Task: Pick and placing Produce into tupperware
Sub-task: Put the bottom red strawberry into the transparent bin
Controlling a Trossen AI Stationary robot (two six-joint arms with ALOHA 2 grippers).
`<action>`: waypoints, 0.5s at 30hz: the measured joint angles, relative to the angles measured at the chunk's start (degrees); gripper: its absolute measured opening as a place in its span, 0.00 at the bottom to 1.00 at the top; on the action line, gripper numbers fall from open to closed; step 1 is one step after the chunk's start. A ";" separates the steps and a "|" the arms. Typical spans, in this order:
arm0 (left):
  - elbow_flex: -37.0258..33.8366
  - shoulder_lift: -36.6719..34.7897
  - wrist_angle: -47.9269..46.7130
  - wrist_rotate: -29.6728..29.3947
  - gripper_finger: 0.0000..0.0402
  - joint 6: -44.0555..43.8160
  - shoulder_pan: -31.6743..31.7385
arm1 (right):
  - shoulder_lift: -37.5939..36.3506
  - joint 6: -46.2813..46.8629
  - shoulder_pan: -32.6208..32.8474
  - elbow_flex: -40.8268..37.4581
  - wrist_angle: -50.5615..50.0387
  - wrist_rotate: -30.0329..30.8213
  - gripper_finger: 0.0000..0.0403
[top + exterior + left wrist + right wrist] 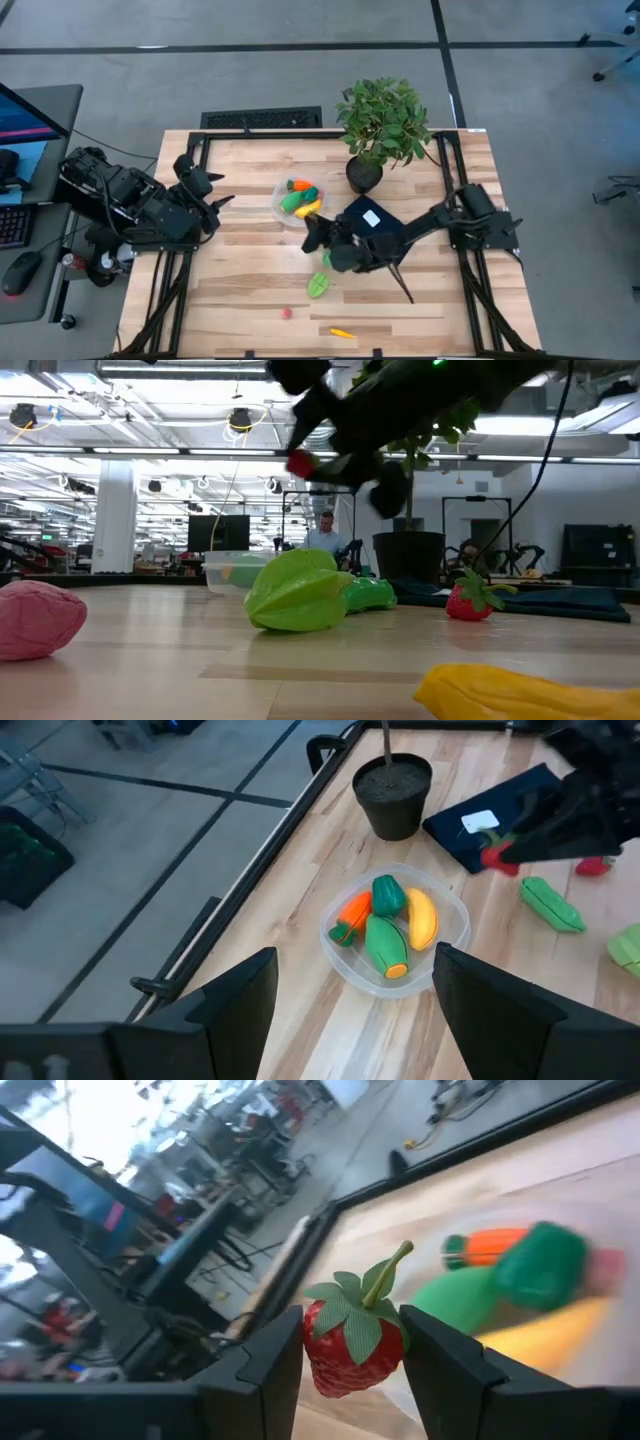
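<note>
1. Only the right wrist view shows the grip plainly: the right gripper (352,1342) has its two fingers closed on a red strawberry (352,1342) with a green leafy cap and stem.
2. From above, that strawberry is hidden under the right gripper (318,232), which hangs over the middle of the table just beside the tupperware (281,208).
3. The low view shows the strawberry (300,463) held well above the table top — a height the overhead view does not give.
4. The tupperware (338,952) is clearest in the left wrist view: it holds an orange carrot (351,914), a green pepper (388,895), a yellow banana (422,918) and a green cucumber (385,946) with an orange cut end.
5. The left gripper (213,196) waits near the left edge of the table with its fingers spread apart and nothing between them.
6. Still loose on the table: a green starfruit (318,286) toward the near edge, a small pink piece (286,313) and an orange-yellow piece (341,332) closer to that edge.
7. The low and left wrist views show a second strawberry (470,601) lying on the table beside the dark blue flat rectangle (560,600).
8. A potted plant (380,125) stands near the far edge — its pot just beyond the rectangle (385,225).
</note>
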 joint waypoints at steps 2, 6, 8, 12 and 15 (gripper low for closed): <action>0.00 0.00 -0.56 -0.01 0.64 0.01 0.02 | 1.92 -3.53 -1.56 0.00 7.21 -2.50 0.38; 0.00 0.00 -0.95 0.00 0.64 0.01 0.02 | 5.44 -7.48 -4.86 -0.01 18.95 -6.73 0.38; 0.00 -0.02 -0.98 0.00 0.64 0.01 0.02 | 6.41 -8.06 -6.59 0.05 21.63 -9.53 0.38; 0.00 -0.02 -0.98 0.00 0.64 0.01 0.02 | 7.05 -6.95 -9.59 0.07 21.88 -13.76 0.38; 0.00 0.00 -0.98 0.02 0.64 0.01 0.00 | 7.03 -7.06 -11.14 0.07 21.91 -15.26 0.39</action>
